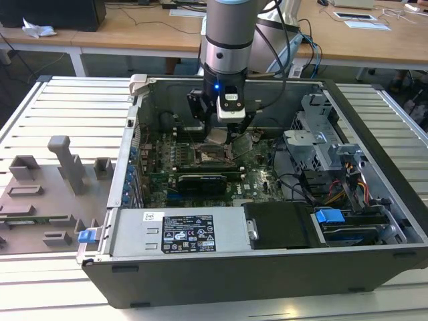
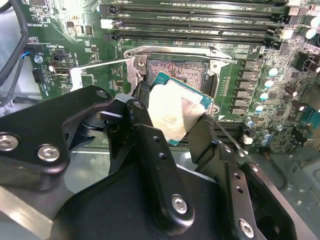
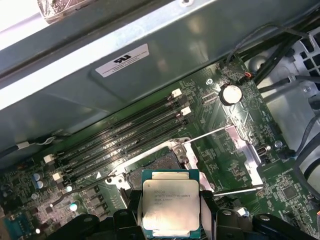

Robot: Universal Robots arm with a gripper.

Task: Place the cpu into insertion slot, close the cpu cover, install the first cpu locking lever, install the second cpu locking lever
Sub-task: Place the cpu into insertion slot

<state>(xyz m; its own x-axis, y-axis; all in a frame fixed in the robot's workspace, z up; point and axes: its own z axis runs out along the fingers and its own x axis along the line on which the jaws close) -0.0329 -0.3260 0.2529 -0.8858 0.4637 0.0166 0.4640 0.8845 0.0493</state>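
Note:
The cpu (image 3: 171, 202) (image 2: 175, 110), a small square chip with a pale metal top and green edge, is pinched between my black fingers (image 2: 142, 100). My gripper (image 2: 172, 117) (image 3: 171, 216) is shut on it and holds it tilted just above the insertion slot (image 3: 152, 162) (image 2: 182, 72), whose dark pin field lies bare. The cpu cover (image 3: 246, 147) is swung open beside the socket, and two thin locking levers (image 3: 210, 132) stand released along it. In the exterior view my gripper (image 1: 224, 137) hangs inside the open computer case over the socket (image 1: 202, 157).
Long black memory slots (image 3: 125, 132) (image 2: 200, 22) run right behind the socket. A coin battery (image 3: 231, 93) sits near the cover. The power supply (image 1: 177, 231), a drive cage (image 1: 321, 144) and cables (image 1: 297, 184) crowd the case. A grey fixture tray (image 1: 47, 187) lies at the exterior view's left.

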